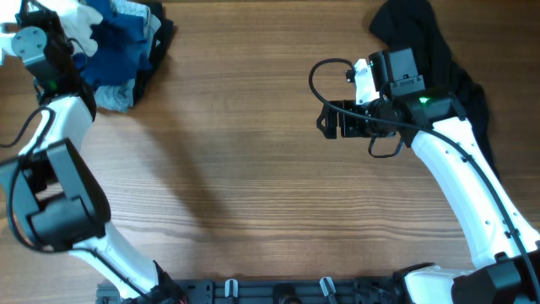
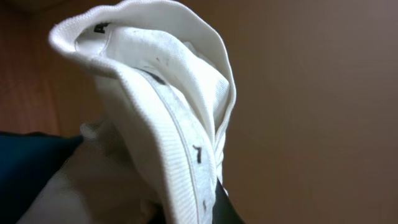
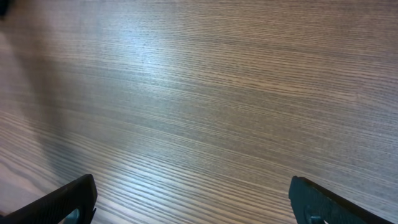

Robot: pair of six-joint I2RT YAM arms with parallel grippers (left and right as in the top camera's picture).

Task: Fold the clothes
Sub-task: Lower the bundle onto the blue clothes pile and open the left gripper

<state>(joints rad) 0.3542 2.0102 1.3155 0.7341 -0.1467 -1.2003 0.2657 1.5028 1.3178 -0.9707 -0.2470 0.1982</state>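
Your L gripper is raised above the clothes pile in the far-left corner of the table, w/ a white garment bunched right up against its cam. The cloth hides the jaws; they're nearly closed, but you can't tell how much fabric they've got. It looks like a pinch near the ribbed edge, but that's a guess. R gripper hangs over bare wood, spread wide w/ nothing in it, just beside the black garment at the far-right corner.

Risks:
- If the L pinch is only on that ribbed hem, the white piece may slip out when you pull it to the middle.
- It hangs from the L gripper over the blue cloth and dark bits in the pile, so a pull may drag the whole heap along.
- W/ the R gripper well apart from it, you've no second hold to spread the piece flat, and it may land crumpled.

Views:
- Overhead gives you the layout: both heaps, both arms and the free space in the centre. It doesn't show the L grasp.
- L wrist cam shows fabric detail only: ribbing, a seam, small dark marks, and blue cloth low-left.
- R wrist cam is the only one that confirms the open, empty jaws
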